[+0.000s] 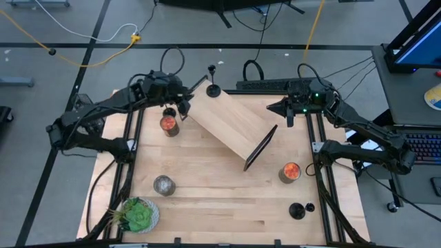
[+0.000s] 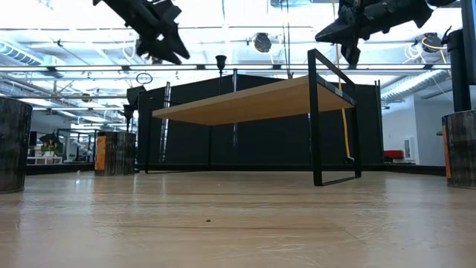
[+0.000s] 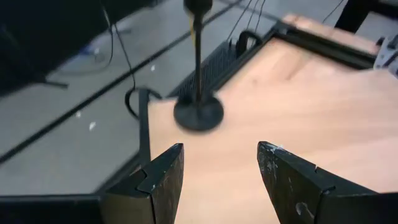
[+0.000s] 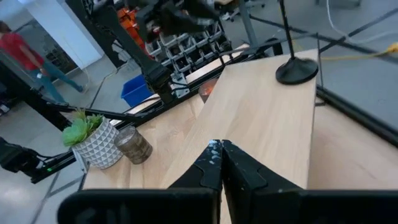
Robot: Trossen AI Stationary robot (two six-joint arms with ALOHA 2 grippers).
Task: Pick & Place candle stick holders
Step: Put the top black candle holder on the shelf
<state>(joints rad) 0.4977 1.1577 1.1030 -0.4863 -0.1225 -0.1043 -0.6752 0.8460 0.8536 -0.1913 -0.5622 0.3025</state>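
Observation:
One black candle stick holder (image 1: 213, 88) stands by its round base on the far corner of a low wooden shelf (image 1: 231, 124) that lies slantwise across the table's middle; it also shows in the left wrist view (image 3: 198, 112) and the right wrist view (image 4: 297, 68). More small black pieces (image 1: 298, 210) sit near the table's front right. My left gripper (image 3: 219, 152) is open and empty, a little short of the holder on the shelf, above the shelf's far left end (image 1: 185, 105). My right gripper (image 4: 220, 144) is shut and empty, up by the shelf's far right side (image 1: 289, 118).
Two dark jars with orange tops stand at the left (image 1: 169, 125) and right (image 1: 290, 171) of the shelf. A grey jar (image 1: 164, 184) and a potted green plant (image 1: 138, 215) stand at the front left. The shelf's black frame leg (image 1: 260, 148) points toward the front right.

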